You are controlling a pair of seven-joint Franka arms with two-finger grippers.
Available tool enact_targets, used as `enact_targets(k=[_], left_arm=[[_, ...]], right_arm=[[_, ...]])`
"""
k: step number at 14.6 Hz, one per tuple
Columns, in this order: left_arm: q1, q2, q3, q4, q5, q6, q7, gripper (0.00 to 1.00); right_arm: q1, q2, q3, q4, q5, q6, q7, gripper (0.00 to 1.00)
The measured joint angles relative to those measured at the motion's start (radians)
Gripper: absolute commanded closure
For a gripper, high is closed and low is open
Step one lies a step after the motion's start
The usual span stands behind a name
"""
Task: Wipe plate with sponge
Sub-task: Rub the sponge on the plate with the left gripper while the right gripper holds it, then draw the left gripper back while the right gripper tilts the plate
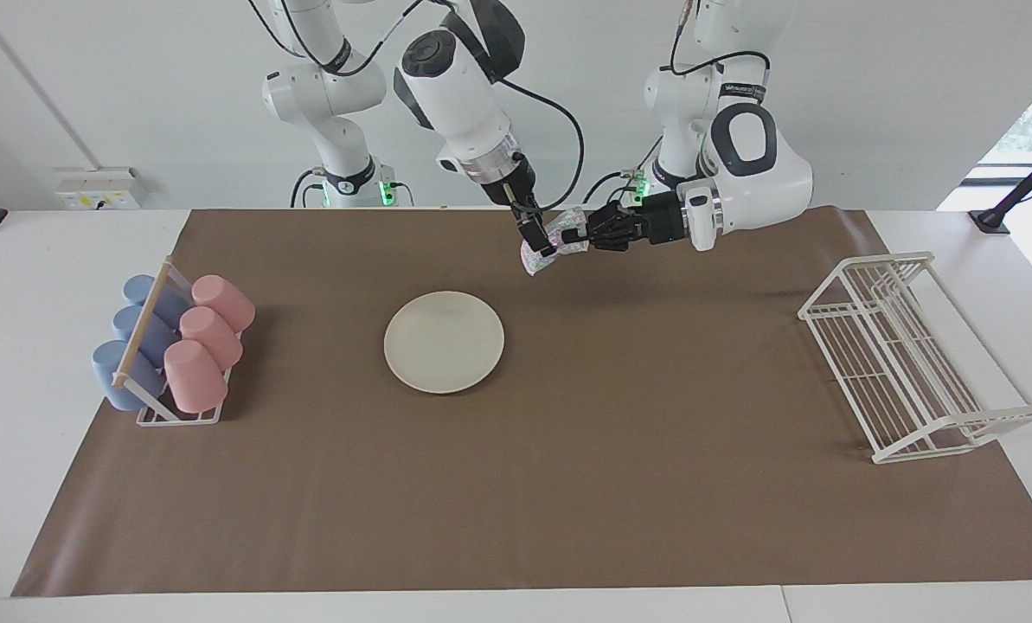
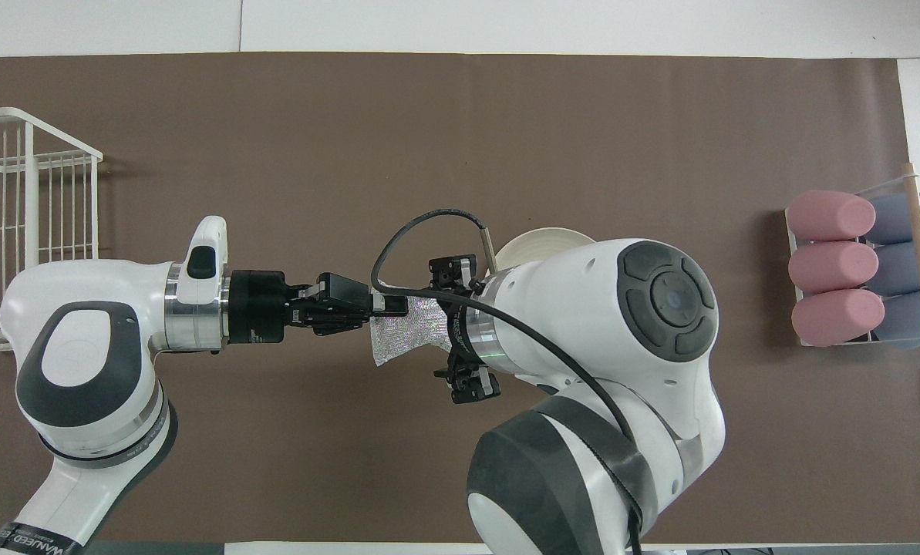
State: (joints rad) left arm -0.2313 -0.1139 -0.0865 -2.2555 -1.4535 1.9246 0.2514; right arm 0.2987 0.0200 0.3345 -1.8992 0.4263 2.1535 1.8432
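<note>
Between both end effectors (image 1: 559,238), sponge (image 1: 557,242) aloft.

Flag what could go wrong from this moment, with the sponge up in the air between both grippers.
1. The sponge hangs between the left gripper and the right gripper, off the table. If one lets go before the other has a firm pinch, it may drop onto the brown mat, short of the plate.
2. It is soft and wrinkly, so two grippers pulling apart could stretch or tear it.
3. The overhead view shows the right arm covering most of the plate, so aiming the wipe there is harder.
</note>
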Motion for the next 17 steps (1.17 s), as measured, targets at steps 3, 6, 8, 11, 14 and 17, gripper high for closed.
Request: enact_targets(k=[3, 6, 8, 11, 14, 17], left_arm=[[0.0, 0.0, 0.001, -0.002, 0.0, -0.002, 0.0, 1.0], [0.0, -0.001, -0.001, -0.008, 0.0, -0.014, 0.003, 1.0], [0.0, -0.002, -0.002, -0.012, 0.0, -0.017, 0.003, 1.0], [-0.001, -0.005, -0.002, -0.013, 0.0, -0.017, 0.005, 0.0], [-0.001, -0.007, 0.0, -0.013, 0.0, -0.017, 0.006, 0.0], [0.0, -0.007, 0.001, -0.013, 0.0, -0.016, 0.006, 0.0]], right_arm=[[0.006, 0.0, 0.0, -0.007, 0.0, 0.022, 0.0, 1.0], [0.006, 0.0, -0.004, -0.007, 0.0, 0.033, 0.003, 1.0], [0.006, 0.0, -0.004, -0.007, 0.0, 0.039, 0.019, 1.0], [0.006, 0.0, -0.004, -0.008, 0.0, 0.039, 0.03, 1.0], [0.009, 0.0, -0.002, -0.013, 0.0, 0.039, 0.03, 1.0], [0.001, 0.001, -0.006, -0.04, 0.0, 0.063, 0.009, 1.0]])
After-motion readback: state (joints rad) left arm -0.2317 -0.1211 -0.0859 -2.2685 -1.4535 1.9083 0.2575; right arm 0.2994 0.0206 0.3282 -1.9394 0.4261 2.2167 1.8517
